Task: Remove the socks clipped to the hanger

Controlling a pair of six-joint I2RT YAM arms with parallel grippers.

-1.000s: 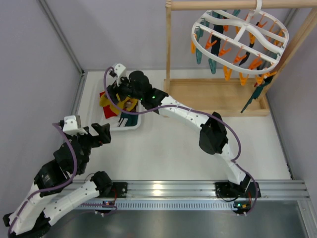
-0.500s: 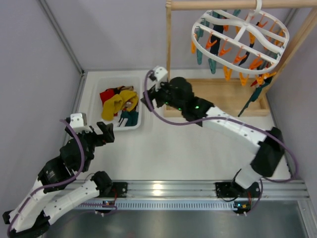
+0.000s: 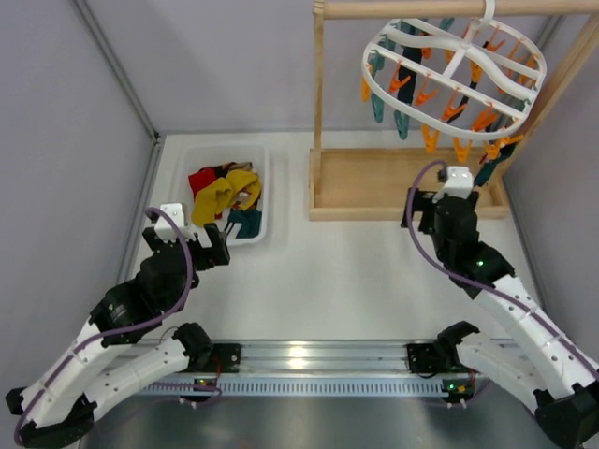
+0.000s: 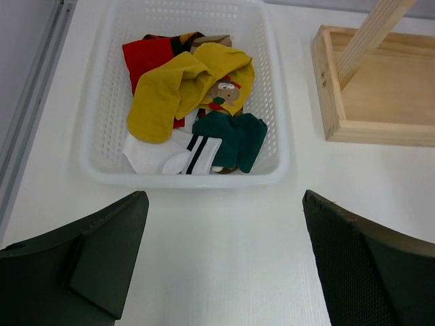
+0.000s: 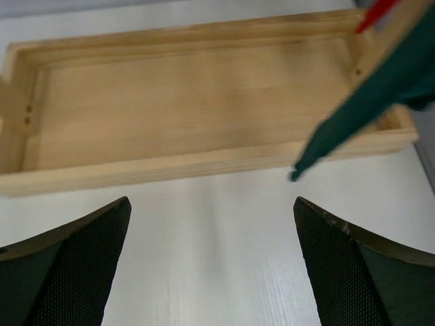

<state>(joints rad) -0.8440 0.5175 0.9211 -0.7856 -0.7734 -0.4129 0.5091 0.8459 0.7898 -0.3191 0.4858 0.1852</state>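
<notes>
Open table [image 3: 346, 271] between basket [image 3: 263, 201] and tray base [image 3: 374, 182]; upright post [image 3: 318, 94] and hanger [image 3: 473, 64] overhead right.

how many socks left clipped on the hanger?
1: a dark teal sock dangling at the right edge of the white oval plastic hanger, above the wooden tray. Teal clips could hide others.
</notes>
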